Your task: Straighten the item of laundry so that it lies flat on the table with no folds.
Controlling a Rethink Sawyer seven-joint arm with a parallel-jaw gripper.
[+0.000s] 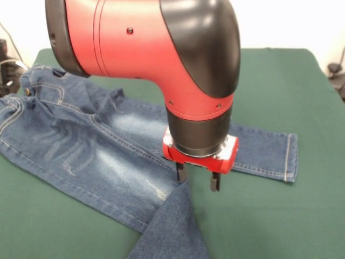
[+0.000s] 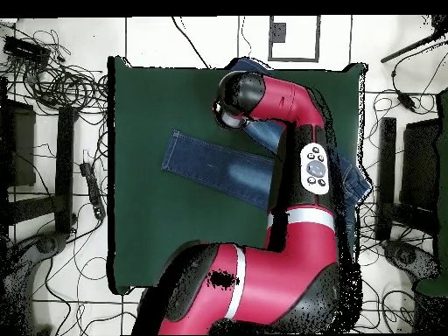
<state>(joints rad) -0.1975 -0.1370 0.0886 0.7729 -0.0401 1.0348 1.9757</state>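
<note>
Denim, blue, one pair of jeans (image 1: pixel 102 156) spread across the green table (image 1: pixel 269 216), waistband at upper left of the front view, one leg reaching to a hemmed cuff at right centre, the other leg folded over itself toward the bottom edge. One red and black arm (image 1: pixel 161 48), bent at a thick elbow filling the top of the frame, wrist pointing straight down at centre. One gripper (image 1: pixel 198 181), two short dark fingers (image 1: pixel 214 182) spread apart, pinching nothing, poised just above the fold where the near leg doubles back. No legible writing or brand marks anywhere. Overhead: jeans (image 2: pixel 219 171) at table centre, largely beneath the arm (image 2: pixel 297 175).
</note>
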